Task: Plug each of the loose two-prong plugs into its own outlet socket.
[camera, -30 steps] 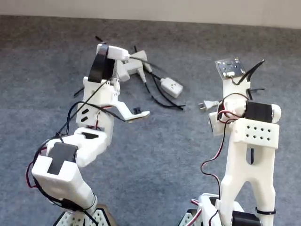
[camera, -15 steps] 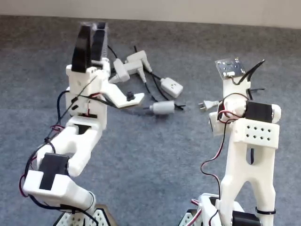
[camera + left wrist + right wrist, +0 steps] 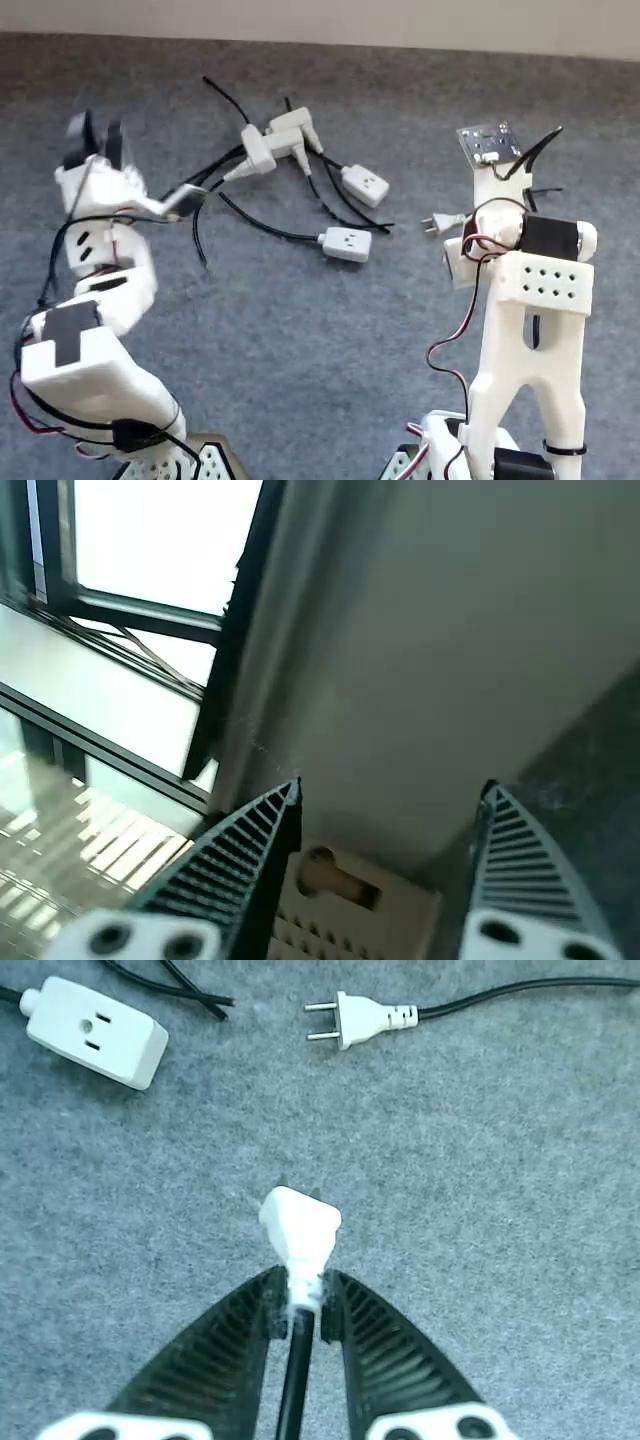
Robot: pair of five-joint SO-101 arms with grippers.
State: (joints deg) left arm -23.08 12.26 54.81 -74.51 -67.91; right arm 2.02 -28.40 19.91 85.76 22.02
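**Left arm swung clear; socket now exposed**

The left gripper [image 3: 390,790] has swung away from the cords and gapes wide, empty. An outlet socket [image 3: 346,243] now lies uncovered on the carpet [image 3: 300,350]. The right gripper [image 3: 298,1285] clamps a two-prong plug [image 3: 298,1222], which is not yet inserted.

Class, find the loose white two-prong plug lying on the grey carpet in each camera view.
High view: loose plug, right of centre, beside the right arm.
Right wrist view: loose plug, past the held plug.
Left wrist view: faces wall and window.
Shared landmark: white socket beside it.
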